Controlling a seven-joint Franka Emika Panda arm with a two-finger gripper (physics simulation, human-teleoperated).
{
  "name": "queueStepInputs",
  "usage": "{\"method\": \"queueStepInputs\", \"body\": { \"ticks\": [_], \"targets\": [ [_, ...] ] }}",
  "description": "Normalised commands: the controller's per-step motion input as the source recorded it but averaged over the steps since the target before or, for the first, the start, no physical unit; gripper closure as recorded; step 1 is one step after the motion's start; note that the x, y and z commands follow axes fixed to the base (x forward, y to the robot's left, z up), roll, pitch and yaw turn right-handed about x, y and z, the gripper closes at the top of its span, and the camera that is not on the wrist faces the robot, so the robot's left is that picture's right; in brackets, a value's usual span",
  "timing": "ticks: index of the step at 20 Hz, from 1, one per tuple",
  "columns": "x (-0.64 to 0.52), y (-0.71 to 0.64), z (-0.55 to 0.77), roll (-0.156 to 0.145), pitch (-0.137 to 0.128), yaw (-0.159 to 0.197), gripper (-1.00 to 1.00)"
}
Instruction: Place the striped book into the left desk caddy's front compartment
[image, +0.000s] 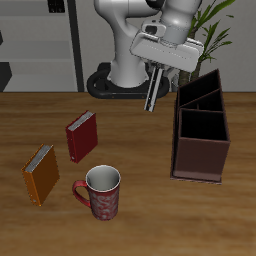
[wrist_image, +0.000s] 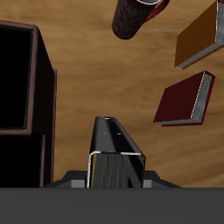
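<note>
My gripper (image: 156, 70) is shut on the striped book (image: 152, 92), which hangs down edge-on, well above the table. In the wrist view the book (wrist_image: 114, 140) sticks out from between the fingers (wrist_image: 112, 171) as a dark thin slab, its stripes barely showing. The left desk caddy (image: 200, 150), a dark maroon-brown box with partitions, stands on the table beside and below the book, apart from it. It also shows in the wrist view (wrist_image: 45, 105). Its compartments look empty.
A plain red book (image: 82, 136) and a plain orange book (image: 41, 174) stand on the table, with a red patterned mug (image: 101, 192) near the front edge. They show in the wrist view too: mug (wrist_image: 133, 19), red book (wrist_image: 182, 98), orange book (wrist_image: 199, 35).
</note>
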Motion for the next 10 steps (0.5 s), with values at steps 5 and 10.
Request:
{"method": "queueStepInputs", "body": {
  "ticks": [5, 10],
  "targets": [
    [-0.25, 0.16, -0.15, 0.026, 0.013, -0.007, 1.0],
    [-0.13, 0.12, -0.16, 0.016, 0.032, -0.015, 1.0]
  ]
}}
